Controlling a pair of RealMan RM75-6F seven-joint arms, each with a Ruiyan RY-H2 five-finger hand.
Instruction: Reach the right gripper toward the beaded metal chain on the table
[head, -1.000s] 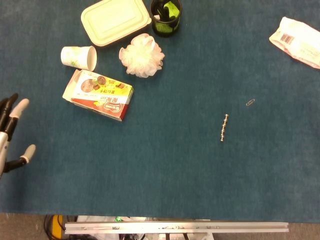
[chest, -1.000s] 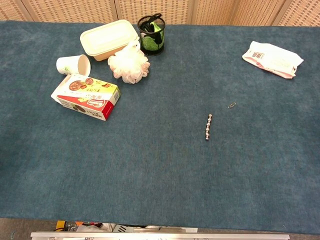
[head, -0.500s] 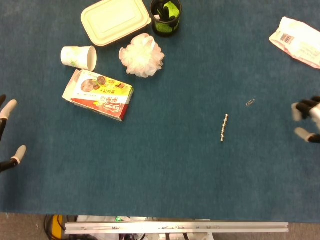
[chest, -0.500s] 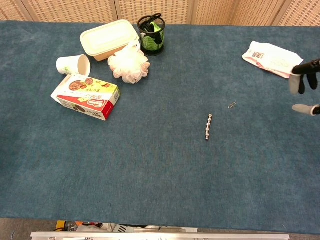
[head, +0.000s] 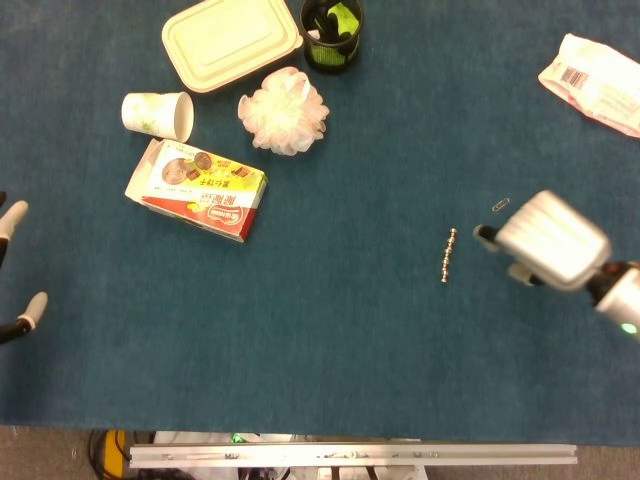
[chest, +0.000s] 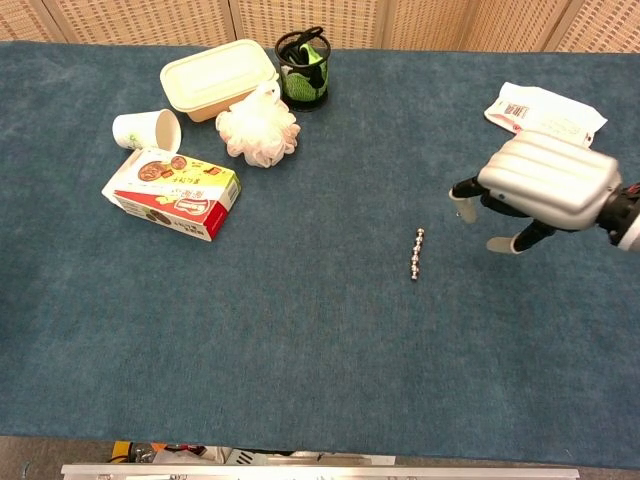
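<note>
The beaded metal chain lies straight on the blue table, right of centre. My right hand hovers just right of it, back of the hand up, fingers apart and pointing down-left, holding nothing. A short gap separates its fingertips from the chain. My left hand shows only as fingertips at the left edge of the head view, spread and empty; the chest view does not show it.
A paper clip lies by the right hand. A white packet sits far right. At back left are a lidded container, black mesh cup, white bath pouf, paper cup and snack box.
My right hand has come in from the right edge to just beside the chain. The left hand has drawn back toward the left edge. The chain has not moved.
</note>
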